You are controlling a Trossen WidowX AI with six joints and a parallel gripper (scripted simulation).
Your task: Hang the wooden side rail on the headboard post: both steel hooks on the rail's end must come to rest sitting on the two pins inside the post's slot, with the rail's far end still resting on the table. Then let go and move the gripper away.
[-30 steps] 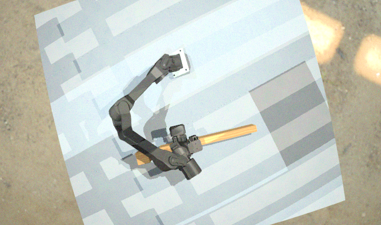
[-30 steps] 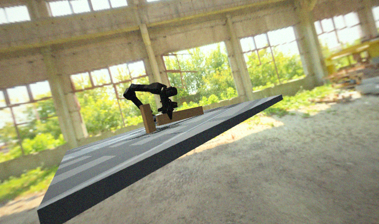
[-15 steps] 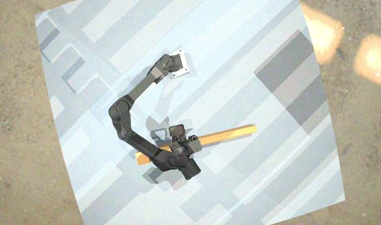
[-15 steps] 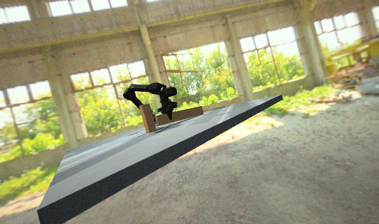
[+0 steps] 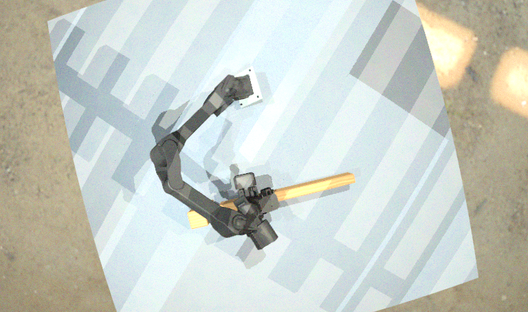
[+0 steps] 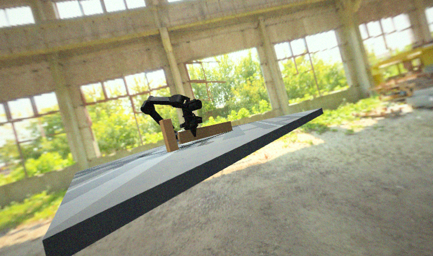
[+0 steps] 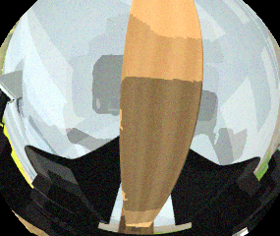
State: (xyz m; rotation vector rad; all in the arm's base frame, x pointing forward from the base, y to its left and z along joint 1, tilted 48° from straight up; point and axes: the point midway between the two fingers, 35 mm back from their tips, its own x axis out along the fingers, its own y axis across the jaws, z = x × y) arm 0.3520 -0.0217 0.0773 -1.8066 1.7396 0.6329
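The wooden post [image 5: 197, 220] [image 6: 168, 136] stands upright on the table. The wooden side rail [image 5: 317, 185] [image 6: 213, 129] [image 7: 164, 54] lies lengthwise with its near end close to the post and its far end pointing away to the right in the top and exterior views. My gripper [image 5: 254, 201] [image 6: 193, 132] [image 7: 146, 138] is over the rail, nearer the post end, and shut on it with a finger at each side. The hooks, pins and slot are not clearly visible, so I cannot tell whether they are engaged. I cannot tell whether the rail's far end touches the table.
The arm's base stands on a white plate [image 5: 254, 91] at the upper middle of the top view. The bent arm [image 5: 200, 203] crosses above the gap between post and rail. The tabletop [image 5: 389, 223] [image 6: 143, 189] carries patterned patches and shadows.
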